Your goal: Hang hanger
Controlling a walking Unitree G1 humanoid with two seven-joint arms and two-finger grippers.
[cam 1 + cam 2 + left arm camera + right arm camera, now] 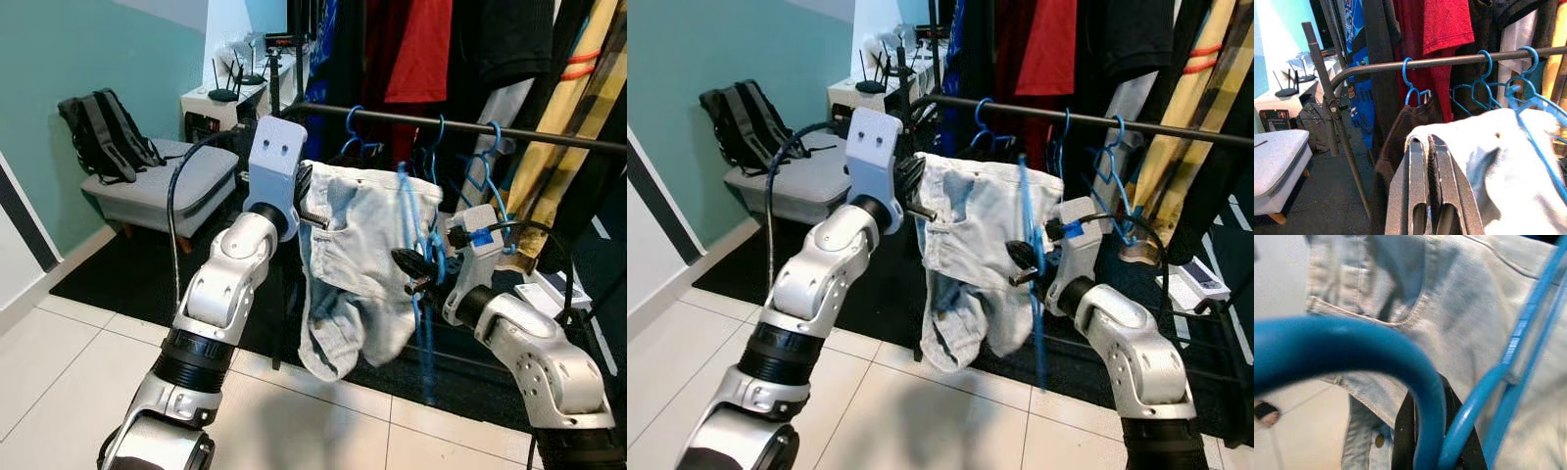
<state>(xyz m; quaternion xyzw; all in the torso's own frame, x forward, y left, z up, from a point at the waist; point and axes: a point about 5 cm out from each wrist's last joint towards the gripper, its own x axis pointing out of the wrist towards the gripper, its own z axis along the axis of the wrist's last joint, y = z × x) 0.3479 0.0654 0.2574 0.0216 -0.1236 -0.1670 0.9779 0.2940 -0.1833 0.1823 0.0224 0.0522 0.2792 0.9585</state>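
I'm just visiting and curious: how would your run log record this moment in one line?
left gripper: shut on jeans | right gripper: shut on blue hanger | rail: hanger not yet hooked

Beyond the left gripper [306,186] a teal wall [88,59] backs a grey bench [167,181] bearing a black backpack [106,132], over white floor tiles [59,362] and a dark rug [127,269].

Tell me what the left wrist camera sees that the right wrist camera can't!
Left wrist view: the dark rail with blue hangers hooked over it, the red shirt, routers on a white shelf.

Right wrist view: the pale tiled floor beneath, and a big blurry blue hanger hook up close.

Both: the light denim jeans and black fingers.
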